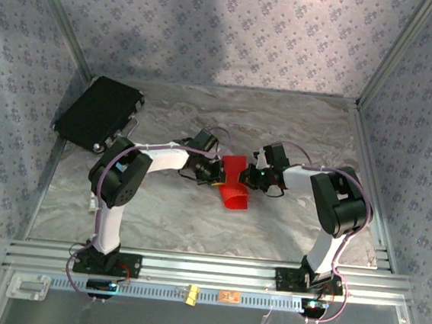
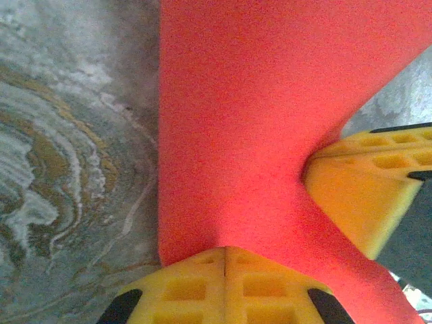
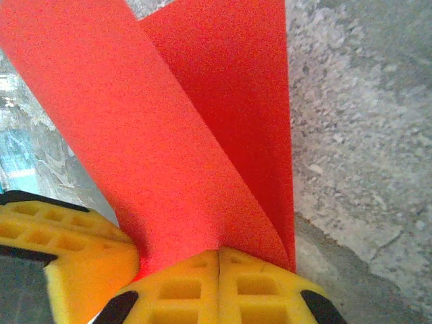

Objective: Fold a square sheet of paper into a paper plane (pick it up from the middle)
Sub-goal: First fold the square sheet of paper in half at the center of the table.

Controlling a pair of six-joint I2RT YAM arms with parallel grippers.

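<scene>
Square sheet of paper (image 1: 234, 187), bright red, held near the middle of the counter (image 1: 317, 141), between my two arms. From the top camera its long axis runs far to near: the narrower far portion sits in the gap between the two wrists, and the free end flares and curls toward the arm bases.

Left jaws: clenched on the sheet, entering from the left. In the left wrist camera the yellow pads (image 2: 263, 287) meet at a closed seam, with red paper rising straight out of them.

Right jaws: likewise clenched on the sheet, entering from the right. In the right wrist camera their pads (image 3: 260, 290) are pressed together. Two layers of paper leave them, joined by a soft bend at the lower right, so the sheet is doubled over there.

Each wrist camera also catches the other arm's yellow pad just beside its own, so the two grips lie close together, facing each other across the paper. Neither arm is nearer; the sheet lies directly ahead of both sets of jaws.

I judge that the coming move turns on this opposed pair of grips: the crease must form along the line between them, across the sheet. Whether the curled near end touches the counter I cannot tell. Black case (image 1: 98, 111) lies well apart at the far left.
</scene>
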